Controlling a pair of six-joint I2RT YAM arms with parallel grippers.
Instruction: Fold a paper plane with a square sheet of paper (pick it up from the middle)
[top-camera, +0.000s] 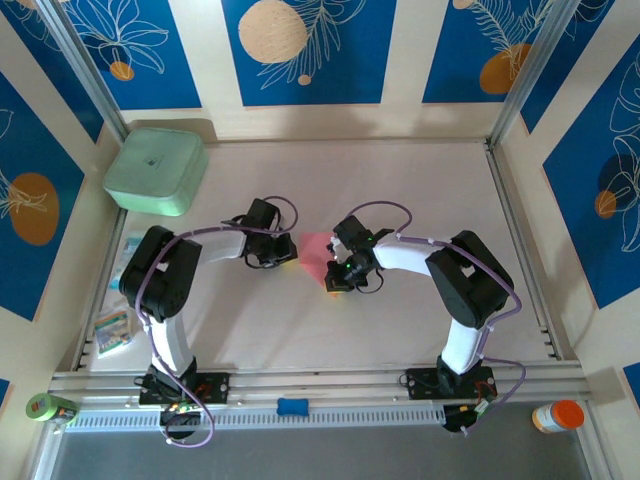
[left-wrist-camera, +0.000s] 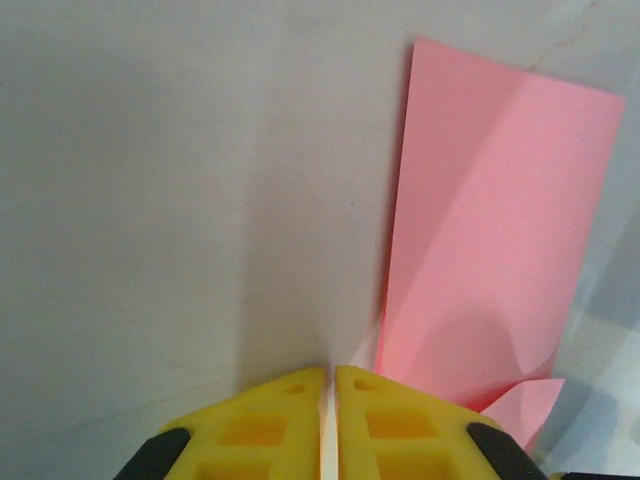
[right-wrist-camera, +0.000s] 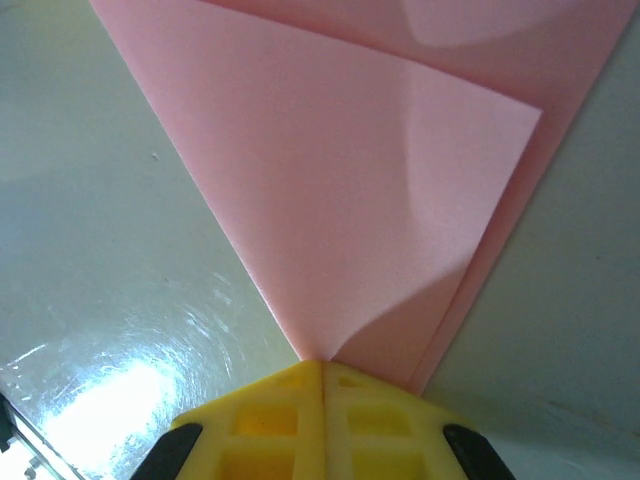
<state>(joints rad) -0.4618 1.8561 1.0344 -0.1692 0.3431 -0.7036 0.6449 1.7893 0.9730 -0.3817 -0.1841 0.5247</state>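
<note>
The top camera looks steeply down from the near edge over the whole surface (top-camera: 400, 190); both wrist cameras sit close to it, facing the same pink paper (left-wrist-camera: 490, 230) from opposite sides.

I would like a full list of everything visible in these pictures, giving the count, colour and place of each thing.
square sheet of paper: one, pink, partly folded, table centre, between the grippers
box: one, mint green, far left of the table
printed packets: at least two, clear, left edge
cylinder: one, green, near left corner
small block: one, blue, near rail
bottle: one, orange lid, near right corner
table: one, pale beige
left arm: one, black and white, near left
right arm: one, black and white, near right
left gripper: one, yellow fingers, slightly open, beside the paper's edge
right gripper: one, yellow fingers, shut, at the paper's point
</note>
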